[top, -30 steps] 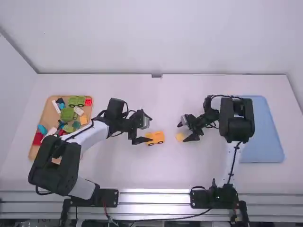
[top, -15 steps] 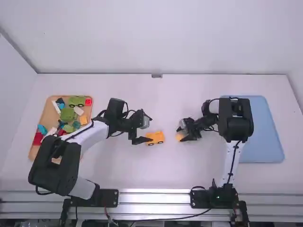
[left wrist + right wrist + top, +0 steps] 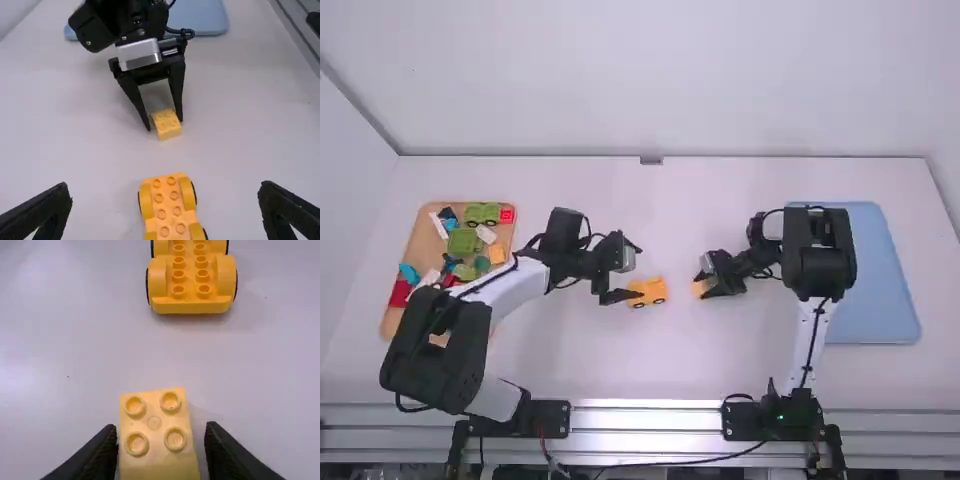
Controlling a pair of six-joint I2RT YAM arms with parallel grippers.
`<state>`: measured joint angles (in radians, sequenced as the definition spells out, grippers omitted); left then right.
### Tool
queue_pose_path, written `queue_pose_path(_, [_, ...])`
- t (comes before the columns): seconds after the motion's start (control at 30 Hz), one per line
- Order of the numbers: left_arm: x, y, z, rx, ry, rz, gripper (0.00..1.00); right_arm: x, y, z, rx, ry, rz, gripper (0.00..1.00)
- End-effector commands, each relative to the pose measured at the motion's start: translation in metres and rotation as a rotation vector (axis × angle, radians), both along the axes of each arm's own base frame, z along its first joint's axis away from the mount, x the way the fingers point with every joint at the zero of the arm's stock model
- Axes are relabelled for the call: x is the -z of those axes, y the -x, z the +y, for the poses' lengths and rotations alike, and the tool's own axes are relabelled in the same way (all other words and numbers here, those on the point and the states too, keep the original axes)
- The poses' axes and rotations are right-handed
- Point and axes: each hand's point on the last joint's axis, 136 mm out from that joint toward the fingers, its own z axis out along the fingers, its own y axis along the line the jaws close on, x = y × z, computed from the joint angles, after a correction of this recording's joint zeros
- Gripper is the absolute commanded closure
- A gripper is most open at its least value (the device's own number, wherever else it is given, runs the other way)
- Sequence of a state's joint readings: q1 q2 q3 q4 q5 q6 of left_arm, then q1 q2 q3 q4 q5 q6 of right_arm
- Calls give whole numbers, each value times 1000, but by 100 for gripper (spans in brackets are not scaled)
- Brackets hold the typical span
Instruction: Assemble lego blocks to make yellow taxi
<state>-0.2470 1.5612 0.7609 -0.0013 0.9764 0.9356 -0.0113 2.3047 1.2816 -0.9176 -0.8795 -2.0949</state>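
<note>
My left gripper stands open beside the yellow wheeled car base; in the left wrist view its fingertips are wide apart, with the studded base between and below them. My right gripper is low over the table at a small pale yellow block. In the right wrist view the right gripper has a finger on either side of the block, with a slim gap on one side. The car base lies farther off, apart from the block.
At the far left, a wooden tray holds green, red, blue, white and orange pieces. A blue tray lies on the right, partly behind the right arm. White table surface lies in front of the car base.
The right gripper's fingers have drawn closer together around the pale yellow block, and the gripper has shifted slightly. The left arm and the car base have not moved.
</note>
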Motion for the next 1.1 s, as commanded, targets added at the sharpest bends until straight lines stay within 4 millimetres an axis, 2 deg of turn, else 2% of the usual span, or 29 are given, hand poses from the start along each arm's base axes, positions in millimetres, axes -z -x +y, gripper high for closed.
queue_pose_path(0.0, [8,10,1,12,16,38,1,11,10,-5,-17,38,29,61])
queue_pose_path(0.17, [13,14,2,12,13,46,1,8,11,-5,-15,34,43,79])
queue_pose_path(0.2, [13,14,2,12,13,46,1,8,11,-5,-14,34,42,79])
queue_pose_path(0.27, [17,17,3,12,13,50,1,-2,12,-5,-17,32,83,82])
queue_pose_path(0.4, [25,20,4,10,20,25,1,-26,7,-2,-10,16,120,93])
queue_pose_path(0.77, [56,14,5,-119,88,87,1,-75,-28,7,114,-32,33,94])
queue_pose_path(0.8, [63,15,3,-129,86,107,1,-85,-32,7,131,-28,20,95])
queue_pose_path(0.93, [80,10,0,-174,44,131,1,-105,-31,13,106,-18,-47,98])
queue_pose_path(1.07, [96,0,3,-222,-10,124,1,-109,-27,24,72,-18,-66,99])
